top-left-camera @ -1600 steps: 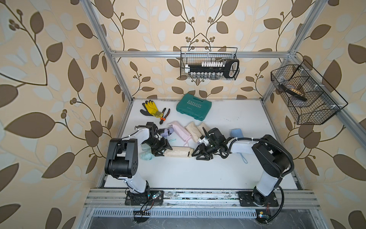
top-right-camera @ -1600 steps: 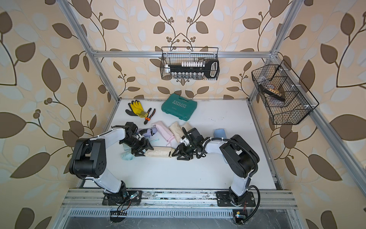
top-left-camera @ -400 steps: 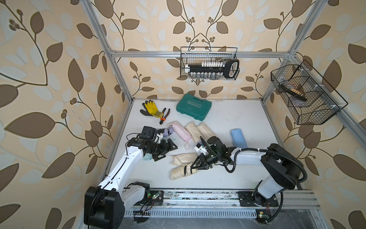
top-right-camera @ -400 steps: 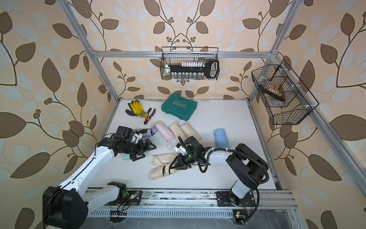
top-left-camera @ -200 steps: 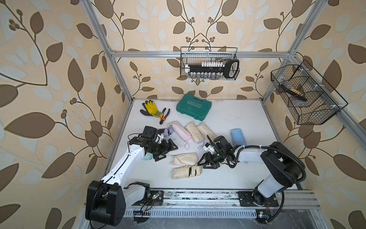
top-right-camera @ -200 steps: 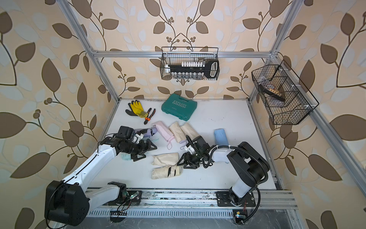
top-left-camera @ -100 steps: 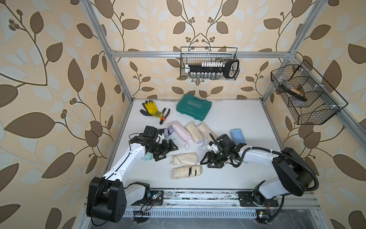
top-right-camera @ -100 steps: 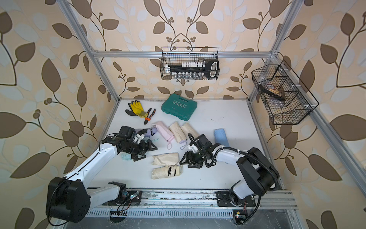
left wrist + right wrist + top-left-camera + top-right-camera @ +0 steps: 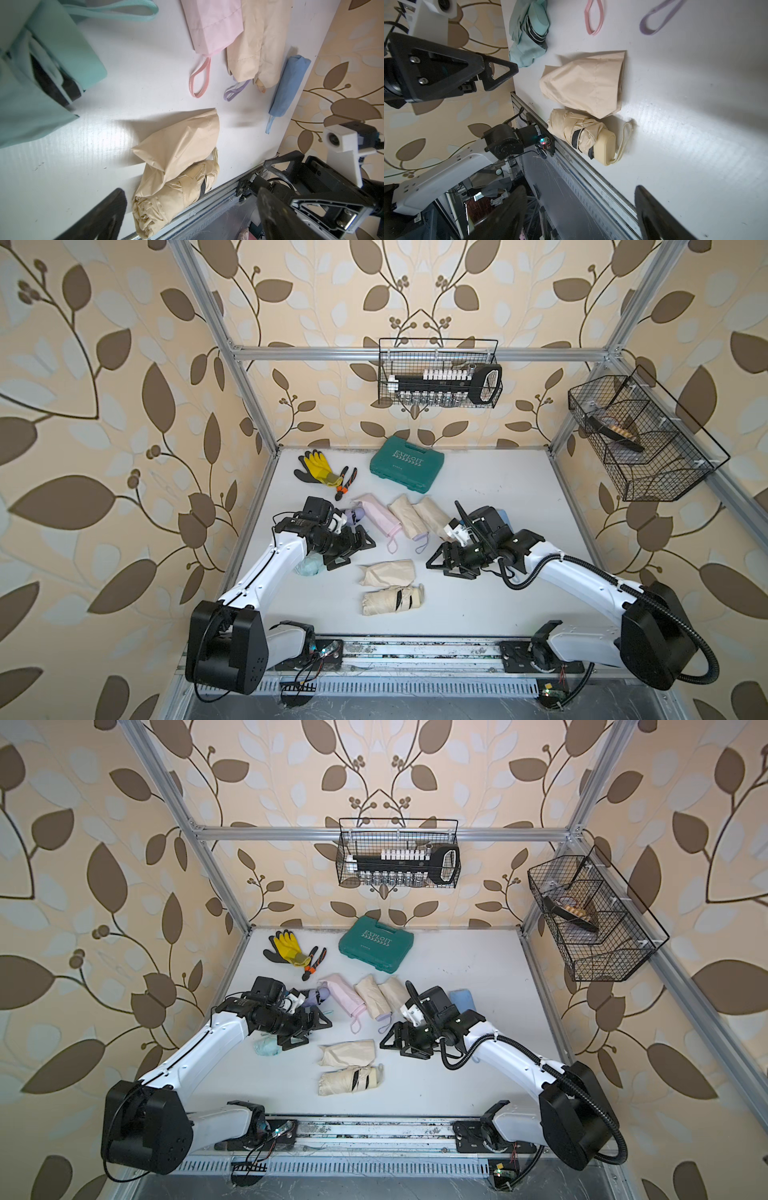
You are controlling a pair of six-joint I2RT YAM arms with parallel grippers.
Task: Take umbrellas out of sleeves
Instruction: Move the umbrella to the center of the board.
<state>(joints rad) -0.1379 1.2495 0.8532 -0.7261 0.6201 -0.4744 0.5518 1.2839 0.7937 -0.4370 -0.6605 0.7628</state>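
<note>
The right claw (image 9: pixel 446 567) has let go, jaws apart; the cream umbrella (image 9: pixel 392 600) lies bare on the bench (image 9: pixel 478 489) against its cream sleeve (image 9: pixel 388 572), that one done; left claw (image 9: pixel 353 553) gapes empty

both top views looked steeply down from high at the front, facing the back wall (image 9: pixel 324 398) and taking in the whole bench (image 9: pixel 478 489). each wrist camera sat close over the bench, and both shared the cream umbrella (image 9: pixel 176 199) and cream sleeve (image 9: pixel 583 83).

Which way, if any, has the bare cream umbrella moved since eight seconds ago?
Yes: the umbrella lies nearer the front rail, farther from the green case.
</note>
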